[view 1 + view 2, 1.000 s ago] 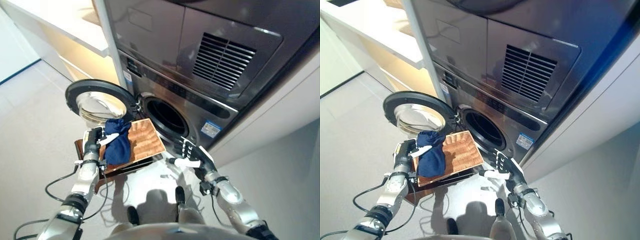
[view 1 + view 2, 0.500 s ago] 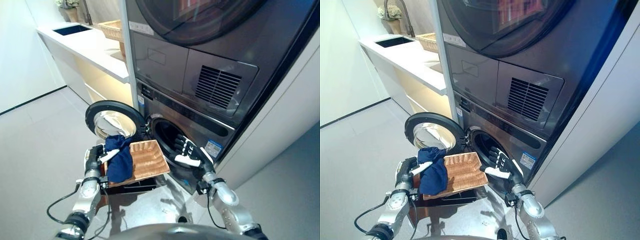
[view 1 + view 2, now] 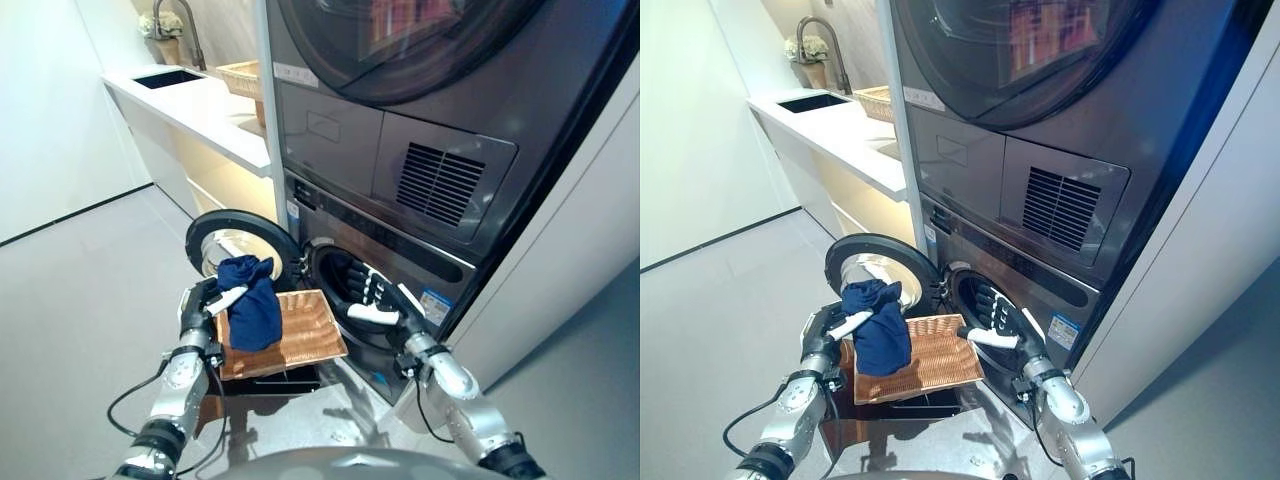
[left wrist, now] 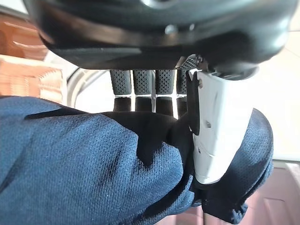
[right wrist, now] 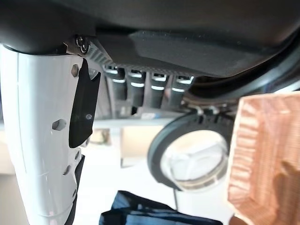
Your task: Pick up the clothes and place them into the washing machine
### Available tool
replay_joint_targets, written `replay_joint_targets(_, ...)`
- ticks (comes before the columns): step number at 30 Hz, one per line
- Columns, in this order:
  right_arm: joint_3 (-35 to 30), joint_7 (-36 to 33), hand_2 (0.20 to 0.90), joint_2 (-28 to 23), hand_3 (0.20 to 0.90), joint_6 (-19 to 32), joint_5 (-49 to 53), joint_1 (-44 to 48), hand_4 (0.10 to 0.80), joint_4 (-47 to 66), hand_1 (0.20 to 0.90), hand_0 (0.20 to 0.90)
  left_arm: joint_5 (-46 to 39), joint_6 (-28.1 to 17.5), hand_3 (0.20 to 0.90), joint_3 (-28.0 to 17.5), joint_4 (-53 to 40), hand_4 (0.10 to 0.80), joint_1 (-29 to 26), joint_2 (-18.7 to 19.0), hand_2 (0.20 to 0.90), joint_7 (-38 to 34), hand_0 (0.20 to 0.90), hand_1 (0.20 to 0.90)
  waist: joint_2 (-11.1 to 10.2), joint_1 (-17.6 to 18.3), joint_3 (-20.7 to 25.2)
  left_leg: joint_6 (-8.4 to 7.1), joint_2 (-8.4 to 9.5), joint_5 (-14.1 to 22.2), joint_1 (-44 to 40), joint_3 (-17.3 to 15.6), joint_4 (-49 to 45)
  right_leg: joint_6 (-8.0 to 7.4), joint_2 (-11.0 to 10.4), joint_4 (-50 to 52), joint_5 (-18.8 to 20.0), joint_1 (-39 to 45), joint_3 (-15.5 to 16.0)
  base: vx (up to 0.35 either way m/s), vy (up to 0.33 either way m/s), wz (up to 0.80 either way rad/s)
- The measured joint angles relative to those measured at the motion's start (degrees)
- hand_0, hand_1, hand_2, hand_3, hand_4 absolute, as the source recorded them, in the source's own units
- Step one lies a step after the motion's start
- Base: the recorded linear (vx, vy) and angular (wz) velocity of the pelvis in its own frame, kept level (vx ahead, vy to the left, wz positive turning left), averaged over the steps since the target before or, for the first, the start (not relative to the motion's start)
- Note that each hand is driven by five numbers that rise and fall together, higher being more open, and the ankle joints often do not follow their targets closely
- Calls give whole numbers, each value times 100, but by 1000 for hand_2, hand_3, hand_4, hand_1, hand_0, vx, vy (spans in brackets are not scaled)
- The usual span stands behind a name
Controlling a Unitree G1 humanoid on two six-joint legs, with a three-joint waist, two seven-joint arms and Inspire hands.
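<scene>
A navy blue cloth [image 3: 252, 306] hangs bunched over the left part of the shallow wicker basket [image 3: 305, 338]. My left hand [image 3: 200, 303] is shut on the cloth; in the left wrist view the white-covered thumb [image 4: 210, 136] pinches the cloth [image 4: 89, 164] against the fingers [image 4: 141, 83]. My right hand [image 3: 374, 301] is open and empty, held in front of the washing machine's round drum opening [image 3: 338, 276]. The right wrist view shows its straight fingers [image 5: 140, 86] and white thumb [image 5: 42, 140], with the basket [image 5: 267, 154] and the cloth [image 5: 150, 213] beyond.
The machine's round door [image 3: 237, 241] stands open to the left, behind the cloth. The basket rests on a low dark brown box [image 3: 262, 381]. A dryer [image 3: 430, 70] is stacked above the machine. A white counter [image 3: 195, 100] with a sink and a wicker basket [image 3: 245, 75] runs at the back left.
The camera has tilted up, so the whole picture shifted. My left hand has raised the cloth a little over the basket. My right hand now sits in front of the drum opening.
</scene>
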State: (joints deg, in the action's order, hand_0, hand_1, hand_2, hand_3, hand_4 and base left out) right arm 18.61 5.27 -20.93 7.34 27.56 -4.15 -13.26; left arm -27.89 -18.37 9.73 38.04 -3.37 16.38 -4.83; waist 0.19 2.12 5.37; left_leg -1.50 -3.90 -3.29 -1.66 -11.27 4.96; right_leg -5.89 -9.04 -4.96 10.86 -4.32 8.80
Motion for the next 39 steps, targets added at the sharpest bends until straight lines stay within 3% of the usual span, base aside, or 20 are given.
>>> replay_joint_targets(10, 231, 148, 900, -20, 900, -36, 7, 74, 800, -21, 900, 900, -582, 53, 200, -20, -953, 300, 129, -277, 200, 347, 200, 200, 80, -15, -3, -2, -33, 1, -44, 122, 0, 4, 18, -2, -39, 156, 141, 7, -22, 6)
replay_joint_targets(28, 592, 270, 900, -19, 900, -125, -4, 576, 800, -142, 900, 900, -1107, 64, 200, -2, -1943, 300, 272, -315, 200, 1003, 200, 200, 98, -161, 6, -20, -46, -23, -12, 301, -1, 21, 25, -1, -66, 222, 307, -3, -22, 5)
replay_joint_targets(39, 951, 431, 900, -27, 900, -127, -139, 825, 800, -122, 900, 900, -1253, 191, 200, 112, -2053, 300, 299, -310, 200, 1163, 200, 200, 101, -160, 7, -19, -52, -19, -45, 374, -1, 24, 25, 2, -111, 299, 363, -5, -8, 3)
